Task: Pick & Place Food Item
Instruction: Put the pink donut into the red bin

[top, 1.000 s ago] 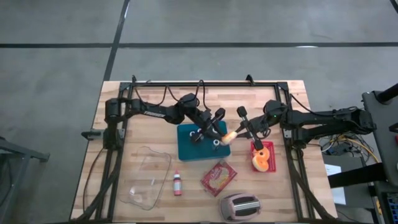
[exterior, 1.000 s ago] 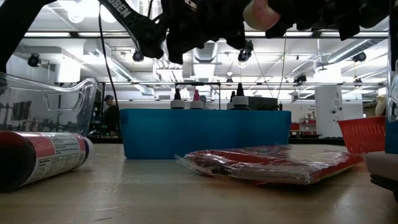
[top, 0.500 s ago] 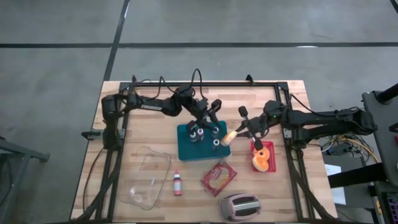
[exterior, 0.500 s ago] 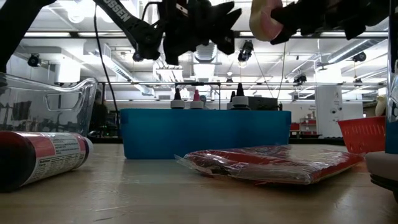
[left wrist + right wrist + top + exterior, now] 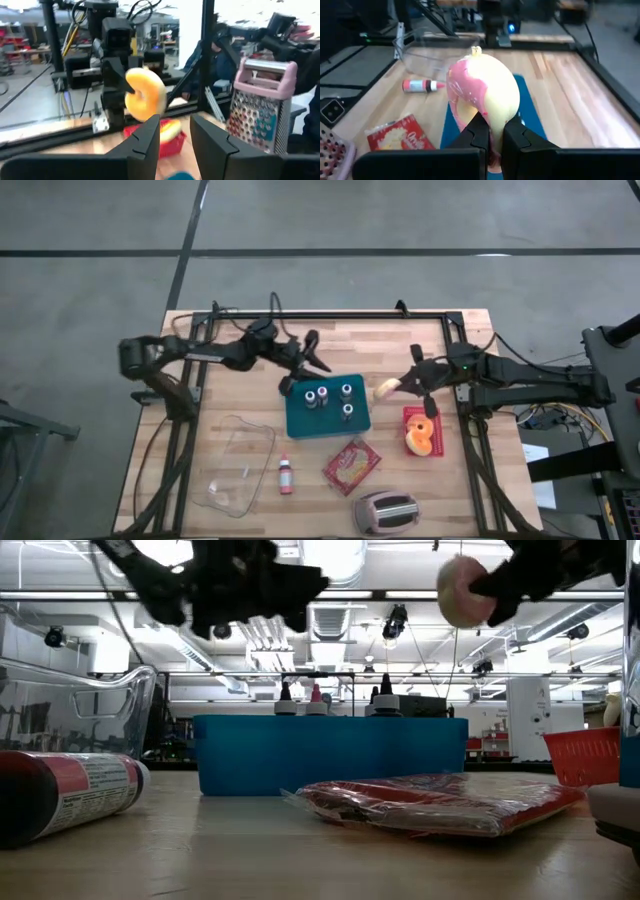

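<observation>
A yellow donut with pink icing (image 5: 386,389) hangs in the air just right of the blue box (image 5: 326,420). It also shows in the low view (image 5: 462,592) and the left wrist view (image 5: 145,94). My right gripper (image 5: 401,385) is shut on it. My left gripper (image 5: 300,368) is open and empty, up in the air beyond the blue box's far left corner. A second yellow-orange donut (image 5: 420,438) lies in a red basket (image 5: 413,416) at the right. My right gripper pinches the donut's ring at one edge (image 5: 487,122) between its two fingers (image 5: 476,131). The fingers come about level from the table's right side. The donut stands on edge beyond the fingertips, lifted clear of the table and the box.
Several small bottles (image 5: 322,396) stand in the blue box. A red snack packet (image 5: 352,465), a pink grater (image 5: 385,512), a small red bottle (image 5: 286,476) and a clear container (image 5: 235,465) lie nearer the front edge. A black frame (image 5: 330,314) runs around the table.
My left gripper has drawn back from over the blue box toward the table's left and far edge, staying open. My right gripper has carried the donut toward the table's right edge, away from the box, still clear of the table.
</observation>
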Tool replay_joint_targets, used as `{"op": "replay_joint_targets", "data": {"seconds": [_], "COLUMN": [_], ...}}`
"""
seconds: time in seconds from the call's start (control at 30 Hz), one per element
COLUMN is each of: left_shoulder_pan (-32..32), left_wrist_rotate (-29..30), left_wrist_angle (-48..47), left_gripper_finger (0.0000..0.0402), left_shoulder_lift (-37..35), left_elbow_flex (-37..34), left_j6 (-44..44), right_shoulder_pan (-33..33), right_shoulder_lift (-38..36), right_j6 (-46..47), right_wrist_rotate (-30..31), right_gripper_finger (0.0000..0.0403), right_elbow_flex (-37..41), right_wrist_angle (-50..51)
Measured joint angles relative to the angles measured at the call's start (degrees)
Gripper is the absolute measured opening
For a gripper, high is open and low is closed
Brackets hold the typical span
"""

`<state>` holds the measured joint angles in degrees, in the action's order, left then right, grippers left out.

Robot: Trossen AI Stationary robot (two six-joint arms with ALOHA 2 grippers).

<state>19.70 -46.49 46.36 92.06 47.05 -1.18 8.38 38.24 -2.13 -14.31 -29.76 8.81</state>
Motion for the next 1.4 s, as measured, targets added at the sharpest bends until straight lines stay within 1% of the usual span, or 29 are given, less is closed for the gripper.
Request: {"op": "replay_joint_targets", "data": {"seconds": [0.1,0.23,0.27,0.33,0.47,0.53,0.63,0.73,0.93,1.03,1.17,1.4], "left_shoulder_pan": [0.0,0.0,-0.1,-0.4,-1.6,-2.4,-3.2,-3.5,-3.5,-3.5,-3.5,-3.5], "left_wrist_rotate": [2.9,5.9,6.3,9.0,14.5,16.0,18.1,19.4,19.6,19.6,19.6,19.7], "left_wrist_angle": [-2.3,-2.7,-2.8,-2.5,-2.6,-2.6,-2.7,-2.7,-2.7,-2.7,-2.7,-2.7], "left_gripper_finger": [0.0113,0.0113,0.0112,0.0111,0.0111,0.0111,0.0111,0.0111,0.0111,0.0111,0.0111,0.0110], "left_shoulder_lift": [-6.3,-14.3,-16.2,-19.8,-25.1,-26.9,-28.0,-28.1,-27.9,-27.9,-27.9,-27.9], "left_elbow_flex": [-5.9,-14.1,-16.1,-19.4,-23.9,-25.1,-26.5,-27.0,-27.2,-27.2,-27.2,-27.2], "left_j6": [-1.6,-1.9,-1.8,-1.0,2.0,2.7,2.7,2.5,2.5,2.7,2.7,1.6], "right_shoulder_pan": [0.0,0.0,0.0,0.0,-0.4,-0.8,-1.8,-3.0,-3.3,-3.3,-3.3,-5.3], "right_shoulder_lift": [-2.3,-3.0,-3.0,-2.9,-3.0,-3.0,-2.9,-2.9,-2.1,-1.1,1.0,5.0], "right_j6": [3.0,7.1,7.9,9.4,12.1,13.3,15.4,17.7,26.2,30.0,33.6,36.9], "right_wrist_rotate": [2.0,5.4,5.8,5.8,6.8,7.0,7.4,10.4,13.3,14.3,12.7,9.1], "right_gripper_finger": [0.0010,0.0011,0.0011,0.0011,0.0011,0.0011,0.0011,0.0011,0.0011,0.0011,0.0011,0.0011], "right_elbow_flex": [0.0,0.1,0.1,0.4,0.6,0.1,-2.2,-4.5,-9.0,-9.7,-9.9,-10.1], "right_wrist_angle": [5.2,11.5,12.6,14.7,19.2,21.1,25.6,30.7,40.0,44.8,50.0,52.2]}}
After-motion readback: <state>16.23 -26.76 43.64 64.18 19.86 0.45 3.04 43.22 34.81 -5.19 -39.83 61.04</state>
